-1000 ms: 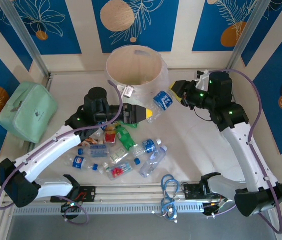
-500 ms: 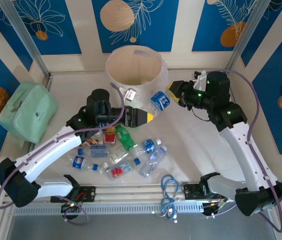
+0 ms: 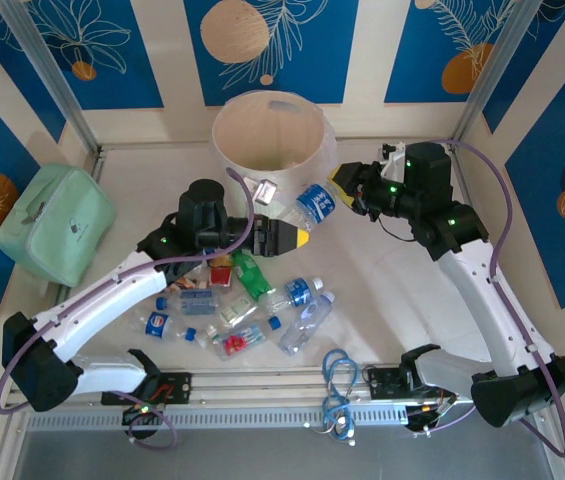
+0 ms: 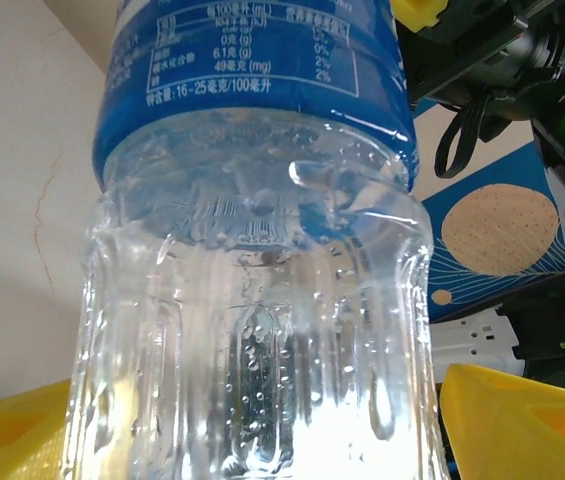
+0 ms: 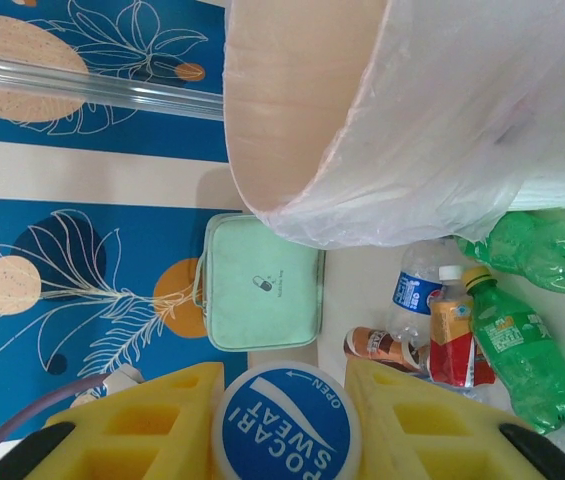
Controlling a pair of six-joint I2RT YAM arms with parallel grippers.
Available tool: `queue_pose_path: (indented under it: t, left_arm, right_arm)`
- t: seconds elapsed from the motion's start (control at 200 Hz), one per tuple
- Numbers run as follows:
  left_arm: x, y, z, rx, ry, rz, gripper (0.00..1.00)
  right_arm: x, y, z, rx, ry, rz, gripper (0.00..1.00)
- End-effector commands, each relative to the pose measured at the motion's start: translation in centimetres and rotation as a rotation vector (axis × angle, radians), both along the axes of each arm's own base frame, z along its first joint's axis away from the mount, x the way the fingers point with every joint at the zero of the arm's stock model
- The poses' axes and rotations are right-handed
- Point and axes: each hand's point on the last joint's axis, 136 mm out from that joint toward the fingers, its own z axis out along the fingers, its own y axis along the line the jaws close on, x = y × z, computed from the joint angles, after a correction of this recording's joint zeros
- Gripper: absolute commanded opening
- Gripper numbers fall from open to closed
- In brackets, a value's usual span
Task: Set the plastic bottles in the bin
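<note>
Top external view: we found one clear, blue-labelled bottle (image 3: 315, 204) held off the table (image 3: 392, 290), spanned between both arms just beside the bin (image 3: 230, 150); the left gripper (image 3: 297, 236) was still closing on its base end and the right gripper (image 3: 342, 187) was clamped on its cap end; the loose bottles (image 3: 247, 300) lay heaped between the arm bases and the bin, well apart from the mint-green bag (image 3: 57, 225).

Left wrist view: the bottle (image 4: 262, 300) sat between the yellow pads (image 4: 522, 425), which were closing on its ribbed lower wall; we saw no crushing of the plastic.

Right wrist view: the right gripper (image 5: 284, 425) was narrow, with a yellow finger (image 5: 142, 425) touching each side of the blue cap (image 5: 284, 415); the bin (image 5: 292, 120), with its liner (image 5: 462, 110), rose directly ahead; green and red bottles (image 5: 527, 350) lay at its foot.

We judged the step to be a handover; the right gripper should open only once the base grip is secure; the cap is small, round and smooth, so we expected the bottle to swing beneath it; lift slowly, carry the bottle above the rim and clear of the liner, then release over the middle of the opening.
</note>
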Motion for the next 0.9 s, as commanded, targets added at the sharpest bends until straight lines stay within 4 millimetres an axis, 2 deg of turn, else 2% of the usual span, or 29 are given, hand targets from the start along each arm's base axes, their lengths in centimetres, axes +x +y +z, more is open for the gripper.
queue_pose_path:
  t: [0.0,0.115,0.27,0.385,0.46,0.55,0.645,0.795,0.895]
  left_arm:
    - [-0.5,-0.1,0.2,-0.006,-0.03,-0.016,0.76]
    - [-0.6,-0.1,0.3,-0.007,-0.038,-0.017,0.69]
    - [-0.3,0.2,0.4,-0.002,-0.057,0.003,0.66]
    - [-0.1,0.4,0.6,0.003,-0.076,0.027,0.64]
    - [0.1,0.6,0.7,0.007,-0.085,0.039,0.62]
    - [0.2,0.6,0.8,0.006,-0.091,0.046,0.62]
    - [0.3,0.7,1.0,0.007,-0.096,0.054,0.61]
    - [0.6,1.4,2.3,0.02,-0.147,0.095,0.6]
    - [1.8,2.7,3.8,0.048,-0.203,0.18,0.62]
  right_arm:
    - [-0.1,0.1,0.3,0.003,0.003,-0.006,0.33]
    - [-0.1,0.1,0.2,0.002,0.006,-0.005,0.33]
    - [-0.1,0.0,-0.1,-0.005,0.012,-0.007,0.34]
    - [-0.2,-0.1,-0.3,-0.01,0.02,-0.008,0.39]
    - [-0.3,-0.2,-0.4,-0.016,0.025,-0.012,0.47]
    - [-0.4,-0.4,-0.6,-0.033,0.031,-0.019,0.68]
    - [-0.7,-1.2,-1.0,-0.068,0.037,-0.046,0.8]
    - [-1.5,-3.3,-2.6,-0.149,0.08,-0.105,0.85]
    - [-2.3,-4.8,-4.3,-0.181,0.125,-0.129,0.86]
